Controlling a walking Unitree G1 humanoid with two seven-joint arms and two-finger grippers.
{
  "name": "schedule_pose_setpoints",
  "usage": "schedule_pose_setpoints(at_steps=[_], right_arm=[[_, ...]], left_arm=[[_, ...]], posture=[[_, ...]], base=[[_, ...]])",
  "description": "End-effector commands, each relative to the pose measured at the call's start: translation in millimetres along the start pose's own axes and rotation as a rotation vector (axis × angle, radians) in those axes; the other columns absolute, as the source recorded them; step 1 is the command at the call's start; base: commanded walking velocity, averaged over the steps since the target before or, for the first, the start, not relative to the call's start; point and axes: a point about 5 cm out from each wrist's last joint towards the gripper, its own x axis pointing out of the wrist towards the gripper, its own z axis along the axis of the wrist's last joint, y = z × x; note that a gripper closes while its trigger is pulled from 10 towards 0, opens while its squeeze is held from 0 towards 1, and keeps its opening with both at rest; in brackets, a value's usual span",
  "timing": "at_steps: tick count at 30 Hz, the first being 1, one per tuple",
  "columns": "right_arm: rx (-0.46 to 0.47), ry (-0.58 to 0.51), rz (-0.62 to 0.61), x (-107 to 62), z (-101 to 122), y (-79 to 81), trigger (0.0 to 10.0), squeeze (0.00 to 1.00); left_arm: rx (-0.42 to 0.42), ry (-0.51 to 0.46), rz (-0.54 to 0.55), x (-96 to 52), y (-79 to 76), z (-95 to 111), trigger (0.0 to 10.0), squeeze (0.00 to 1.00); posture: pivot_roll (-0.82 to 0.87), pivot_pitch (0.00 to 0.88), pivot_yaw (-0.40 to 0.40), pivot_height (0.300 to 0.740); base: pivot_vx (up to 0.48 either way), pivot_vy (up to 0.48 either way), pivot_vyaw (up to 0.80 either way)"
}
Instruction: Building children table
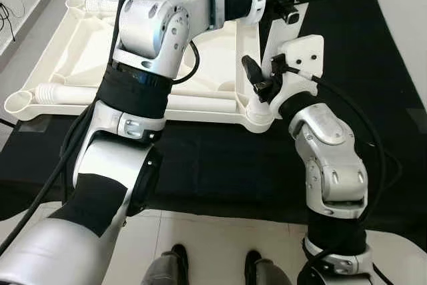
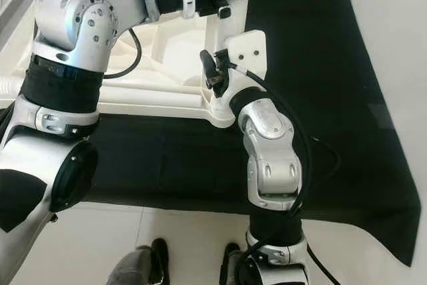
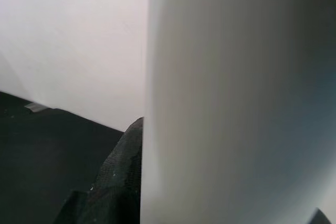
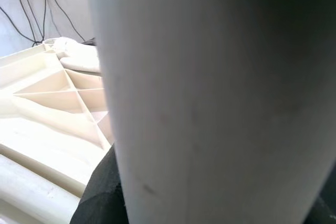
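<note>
The inverted table top (image 1: 87, 51) lies on the black mat (image 1: 373, 98). A leg (image 4: 220, 103) stands upright at its near right corner socket (image 1: 260, 115), apparently between both grippers; finger state cannot be determined. A spare leg (image 1: 100, 95) lies along the near edge.

Even, bright daylight fills both head views, sharp from edge to edge, with soft glare on the silver left arm (image 1: 160, 25) and the black mat (image 2: 333, 98) swallowing most shadow detail. At the wrists, a white table leg (image 3: 236, 103) sits too close to focus, a smooth blur shading from pale to grey-blue.
</note>
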Motion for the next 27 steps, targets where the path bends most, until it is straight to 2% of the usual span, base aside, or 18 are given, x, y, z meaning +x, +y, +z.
schedule_pose_setpoints(at_steps=[1,2,3,4,6,7,9,10,11,13,14,15,16,20,21,23,24,27], right_arm=[[0.041,0.170,0.066,6.1,-24.5,11.7,5.5,0.00],[0.032,0.153,0.095,8.3,-21.3,11.7,10.0,0.00],[0.032,0.153,0.095,8.3,-21.3,11.7,10.0,0.00],[0.031,0.133,0.122,9.9,-18.1,11.8,10.0,1.00],[0.056,0.098,0.202,14.0,-11.5,11.8,10.0,1.00],[0.056,0.098,0.202,14.0,-11.5,11.8,10.0,1.00],[0.055,0.023,0.405,23.5,-1.8,5.2,10.0,1.00],[0.055,0.023,0.405,23.5,-1.8,5.2,10.0,1.00],[-0.009,-0.049,0.600,30.4,10.7,-4.3,10.0,1.00],[-0.017,-0.062,0.651,31.5,14.2,-6.4,10.0,1.00],[-0.025,-0.074,0.718,33.8,17.4,-9.1,10.0,0.86],[-0.021,-0.075,0.764,35.4,18.5,-10.8,10.0,0.40],[-0.021,-0.079,0.818,37.7,19.3,-12.3,10.0,0.00],[-0.012,-0.084,0.895,46.0,21.2,-14.4,10.0,0.00],[0.034,-0.084,0.941,50.3,23.5,-14.0,10.0,0.00],[0.061,-0.087,0.981,50.5,24.2,-12.3,10.0,0.00],[0.083,-0.090,1.024,51.7,23.7,-11.4,0.0,0.00],[0.102,-0.088,1.081,52.6,21.9,-10.4,0.0,0.00]], left_arm=[[-0.048,0.029,-0.158,15.0,-19.2,-8.7,0.0,0.00],[-0.048,0.030,-0.159,15.1,-19.1,-8.4,0.0,0.00],[-0.048,0.030,-0.159,15.1,-19.1,-8.4,0.0,0.00],[-0.047,0.030,-0.159,15.3,-19.0,-8.2,0.0,0.00],[-0.042,0.032,-0.162,15.6,-18.7,-8.0,0.0,0.00],[-0.042,0.032,-0.162,15.6,-18.7,-8.0,0.0,0.00],[-0.047,0.031,-0.171,7.8,-13.7,-1.9,0.0,0.00],[-0.047,0.031,-0.171,7.8,-13.7,-1.9,0.0,0.00],[-0.052,0.031,-0.178,4.3,-11.8,0.9,0.0,0.00],[-0.054,0.031,-0.180,4.2,-11.9,1.0,0.0,0.00],[-0.056,0.030,-0.183,4.2,-11.9,1.2,0.0,0.00],[-0.057,0.030,-0.185,4.2,-12.0,1.3,0.0,0.00],[-0.058,0.030,-0.186,4.1,-12.0,1.4,0.0,0.00],[-0.058,0.032,-0.190,3.9,-12.1,2.0,0.0,0.00],[-0.058,0.032,-0.194,3.7,-12.5,2.7,0.0,0.00],[-0.058,0.032,-0.196,3.7,-12.8,3.0,0.0,0.00],[-0.058,0.033,-0.198,3.5,-12.9,3.6,0.0,0.00],[-0.059,0.033,-0.200,3.3,-12.8,4.0,0.0,0.00]], posture=[[0.03,0.268,0.021,0.740],[0.03,0.275,0.025,0.740],[0.03,0.275,0.025,0.740],[0.03,0.275,0.025,0.740],[0.04,0.276,0.027,0.740],[0.04,0.276,0.027,0.740],[0.04,0.278,0.032,0.740],[0.04,0.278,0.032,0.740],[0.05,0.284,0.036,0.740],[0.05,0.284,0.036,0.740],[0.05,0.284,0.039,0.740],[0.05,0.284,0.039,0.740],[0.05,0.288,0.044,0.740],[0.06,0.291,0.046,0.740],[0.07,0.294,0.046,0.740],[0.07,0.296,0.047,0.740],[0.08,0.298,0.048,0.740],[0.08,0.298,0.048,0.740]], base=[[0.000,0.000,0.00],[0.000,0.000,0.00],[0.000,0.000,0.00],[0.000,0.000,0.00],[0.000,0.000,0.00],[0.000,0.000,0.00],[0.000,0.000,0.00],[0.000,0.000,0.00],[0.000,0.000,0.00],[0.000,0.000,0.00],[0.000,0.000,0.00],[0.000,0.000,0.00],[0.000,0.000,0.00],[0.000,0.000,0.00],[0.000,0.000,0.00],[0.000,0.000,0.00],[0.000,0.000,0.00],[0.000,0.000,0.00]])
